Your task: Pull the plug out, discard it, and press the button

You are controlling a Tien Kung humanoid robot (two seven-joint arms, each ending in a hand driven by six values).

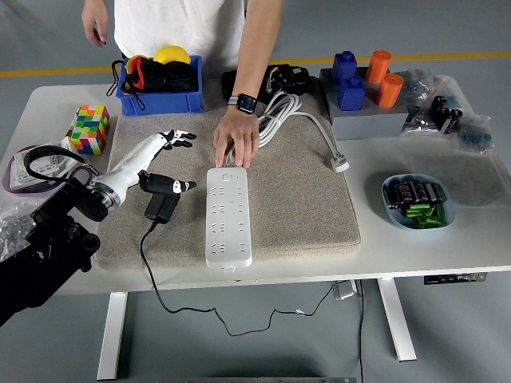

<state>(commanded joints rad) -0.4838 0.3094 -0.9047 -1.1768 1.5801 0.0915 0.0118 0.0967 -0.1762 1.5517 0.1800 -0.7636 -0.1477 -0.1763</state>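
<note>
Black plug (162, 204) w/ its cable lies free on the beige mat (303, 207), just left of the white power strip (228, 217) – I read that as pulled & dropped, so button press is what's left. My left hand (168, 144) hovers above it, fingers spread, gripping nothing. Right arm not in view. Person's hand (236, 142) pins the strip's far end, prob. to steady it. White table (447, 247), grey floor w/ a yellow line behind.
</note>
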